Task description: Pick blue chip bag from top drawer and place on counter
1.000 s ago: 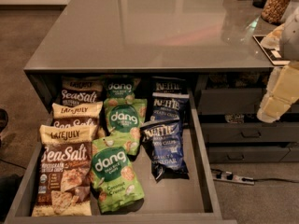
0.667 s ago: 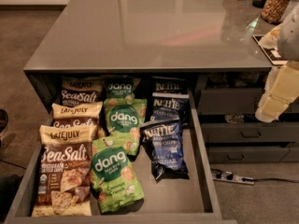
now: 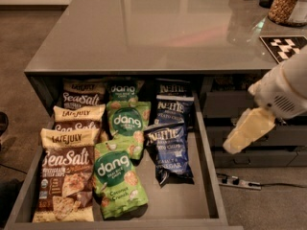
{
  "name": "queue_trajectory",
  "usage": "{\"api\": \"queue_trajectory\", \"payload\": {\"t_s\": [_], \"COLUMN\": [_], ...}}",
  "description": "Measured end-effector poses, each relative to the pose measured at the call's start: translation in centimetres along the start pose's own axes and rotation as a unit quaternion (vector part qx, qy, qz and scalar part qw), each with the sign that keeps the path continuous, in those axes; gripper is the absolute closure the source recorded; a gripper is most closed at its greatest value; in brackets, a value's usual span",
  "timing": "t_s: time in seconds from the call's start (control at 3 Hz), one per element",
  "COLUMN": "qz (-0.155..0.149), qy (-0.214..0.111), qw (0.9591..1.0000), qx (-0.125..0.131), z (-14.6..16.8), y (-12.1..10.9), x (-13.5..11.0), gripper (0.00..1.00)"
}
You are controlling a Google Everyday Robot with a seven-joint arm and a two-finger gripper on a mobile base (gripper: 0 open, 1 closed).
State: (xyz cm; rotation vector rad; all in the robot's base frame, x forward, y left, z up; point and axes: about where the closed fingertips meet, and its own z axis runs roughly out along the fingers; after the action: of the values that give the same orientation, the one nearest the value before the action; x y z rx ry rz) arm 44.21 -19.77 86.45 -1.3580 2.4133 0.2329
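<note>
Open drawer [image 3: 188, 201] beneath the grey worktop [image 3: 158, 28], seen from the front and above. The drawer holds three rows of snack bags running front to back. Left row: three brown-and-cream bags [image 3: 64, 176]. Middle row: three green bags [image 3: 117, 176]. Right row: three dark blue bags with white lettering. The front blue chip bag [image 3: 169, 150] lies flat on the drawer floor, tilted slightly, its left edge just beside the green row. A second blue bag [image 3: 173, 110] lies behind it and partly under its top edge. A third blue bag [image 3: 171, 87] sits at the back, in shadow under the worktop's edge.

The tool [image 3: 245, 132], pale cream in colour, hangs at the end of the white arm [image 3: 287, 87], to the right of the drawer and outside its right wall, in front of the closed drawer fronts [image 3: 259, 139]. It touches no bag; whether it is released or clenched cannot be told.

On the worktop, at far right, lie a black-and-white checkered marker [image 3: 284, 47] and a jar [image 3: 286, 4] of brown contents. A power strip [image 3: 236, 181] lies on the floor below the tool.
</note>
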Motion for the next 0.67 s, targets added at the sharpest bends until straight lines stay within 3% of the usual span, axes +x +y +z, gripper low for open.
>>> {"api": "queue_trajectory", "payload": {"t_s": [0.33,0.67], "qz": [0.064,0.064], "qy": [-0.036,-0.036], "qw": [0.9973,0.9973], "qx": [0.0,0.0], "z": [4.84,4.84], "y": [0.11,0.11], "x": [0.47,0.47], "gripper": [0.0,0.0]}}
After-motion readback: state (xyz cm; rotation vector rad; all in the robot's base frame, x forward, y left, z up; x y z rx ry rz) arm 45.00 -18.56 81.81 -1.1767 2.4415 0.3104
